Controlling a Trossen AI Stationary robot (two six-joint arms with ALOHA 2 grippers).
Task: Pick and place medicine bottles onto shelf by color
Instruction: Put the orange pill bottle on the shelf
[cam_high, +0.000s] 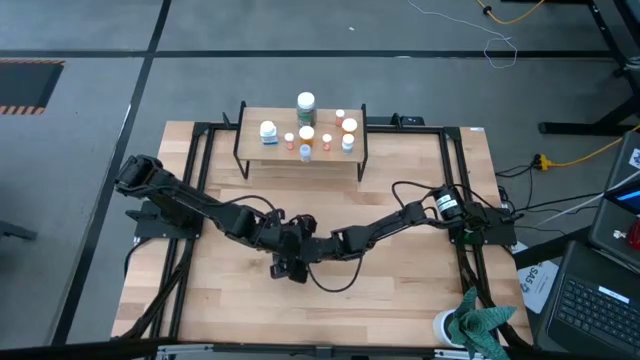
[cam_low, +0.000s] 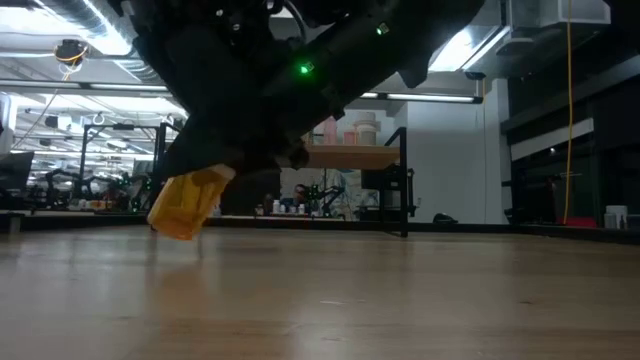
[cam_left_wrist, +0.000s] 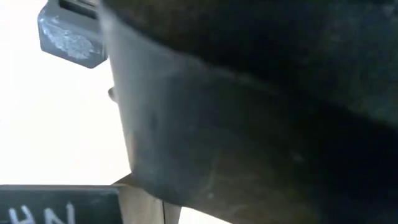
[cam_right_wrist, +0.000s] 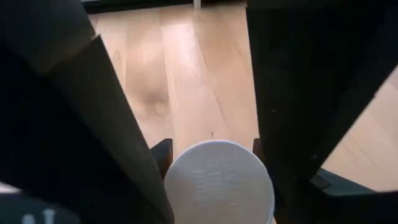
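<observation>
An amber bottle (cam_low: 185, 205) hangs tilted just above the table's middle, under the dark mass where both arms meet. My right gripper (cam_high: 308, 246) reaches in from the right, and the right wrist view shows a white cap (cam_right_wrist: 217, 180) between its two fingers. My left gripper (cam_high: 284, 258) comes in from the left, right against the other; its wrist view is filled by a dark body close up. At the far side the shelf (cam_high: 270, 153) carries several bottles, among them a dark green one (cam_high: 305, 104) and several orange ones (cam_high: 306, 134). My right gripper has the bottle's white cap (cam_right_wrist: 217, 180) between its two fingers (cam_right_wrist: 292, 124), at the fingertips. The bottle lies in line with the fingers, cap toward the wrist; the cap hides the body. The bottle is tilted, base (cam_low: 170, 225) down toward the table's left, clear of the wood.
A white cup with teal cloth (cam_high: 470, 325) stands at the near right corner. Black frame rails (cam_high: 200, 190) run along both sides of the tabletop. A laptop (cam_high: 600, 300) and cables lie off the table's right edge.
</observation>
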